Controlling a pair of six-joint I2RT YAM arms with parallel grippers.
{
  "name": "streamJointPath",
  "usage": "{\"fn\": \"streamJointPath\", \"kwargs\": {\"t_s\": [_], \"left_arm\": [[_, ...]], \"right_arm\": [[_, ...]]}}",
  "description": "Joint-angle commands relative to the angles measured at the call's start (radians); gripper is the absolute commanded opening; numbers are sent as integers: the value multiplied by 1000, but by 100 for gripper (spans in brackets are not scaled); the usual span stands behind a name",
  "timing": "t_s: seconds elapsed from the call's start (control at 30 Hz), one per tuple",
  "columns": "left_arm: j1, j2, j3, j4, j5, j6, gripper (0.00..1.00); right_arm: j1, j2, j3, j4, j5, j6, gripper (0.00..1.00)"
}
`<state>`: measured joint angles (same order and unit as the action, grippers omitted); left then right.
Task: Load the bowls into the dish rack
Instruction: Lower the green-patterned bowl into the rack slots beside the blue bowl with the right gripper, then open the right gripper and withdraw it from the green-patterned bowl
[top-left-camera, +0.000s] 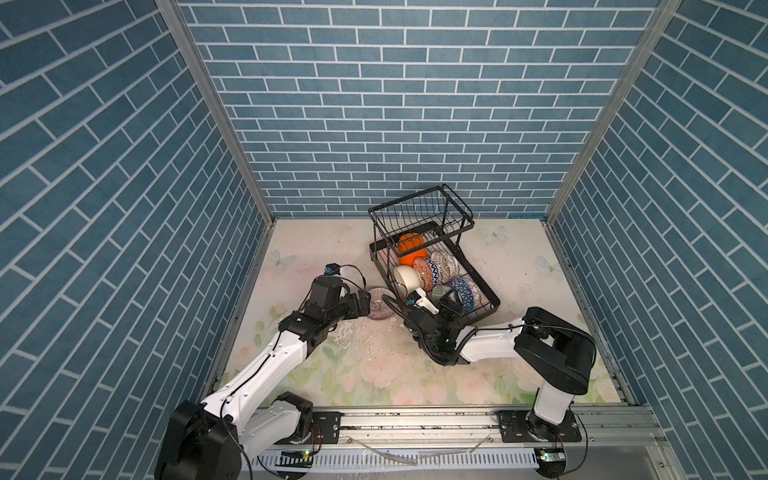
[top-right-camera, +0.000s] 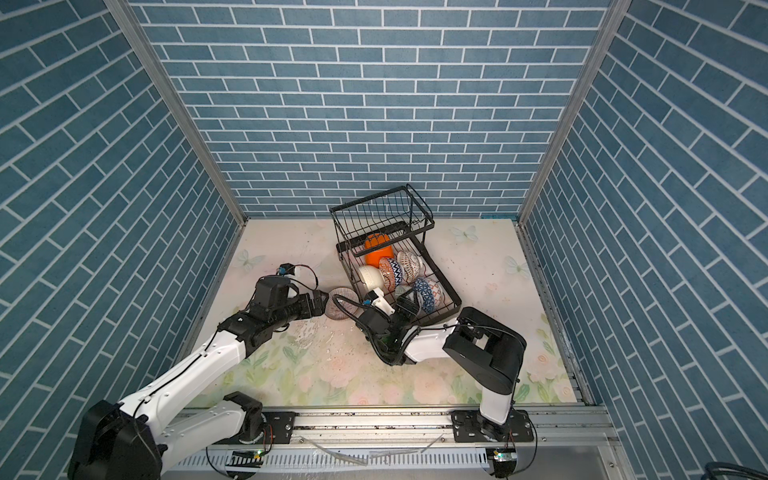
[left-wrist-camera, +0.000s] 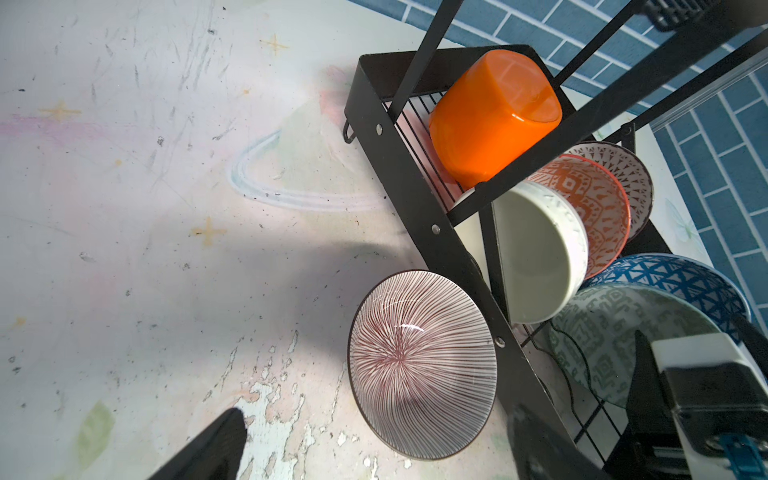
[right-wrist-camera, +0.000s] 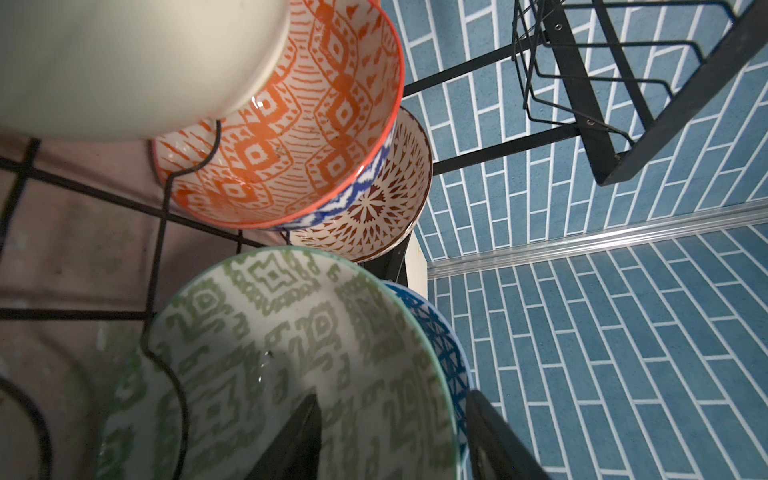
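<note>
Nearly done, we judge: most bowls (top-left-camera: 406, 277) stand in the dish rack (left-wrist-camera: 409, 187), our right fingers (right-wrist-camera: 295, 440) spread astride the green bowl (right-wrist-camera: 291, 332)'s rim. One striped bowl (left-wrist-camera: 419, 361) sits on the bench (left-wrist-camera: 124, 208) beside the rack, left fingers (left-wrist-camera: 216, 444) spread short of it.

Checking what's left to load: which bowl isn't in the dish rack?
The bowl with fine brown radial stripes: it sits on the table just outside the dish rack, while every other bowl rests inside the rack.
</note>
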<state>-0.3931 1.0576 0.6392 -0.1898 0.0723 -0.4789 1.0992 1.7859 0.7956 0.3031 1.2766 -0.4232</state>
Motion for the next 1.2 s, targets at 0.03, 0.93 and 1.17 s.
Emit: {"fn": "streamJointPath", "kwargs": {"t_s": [0.03,0.93,1.17], "left_arm": [[8,-10,-9,-17,-2,1,100],[7,12,16,-48,-5,2,100],[7,20,19,-50,-3,0,100]], "right_arm": [[5,-16,-1,-27,-2,3,65],[2,-213,-19,1,-138,74,99],[-17,-299,-21,-76,-201,194,99]]}}
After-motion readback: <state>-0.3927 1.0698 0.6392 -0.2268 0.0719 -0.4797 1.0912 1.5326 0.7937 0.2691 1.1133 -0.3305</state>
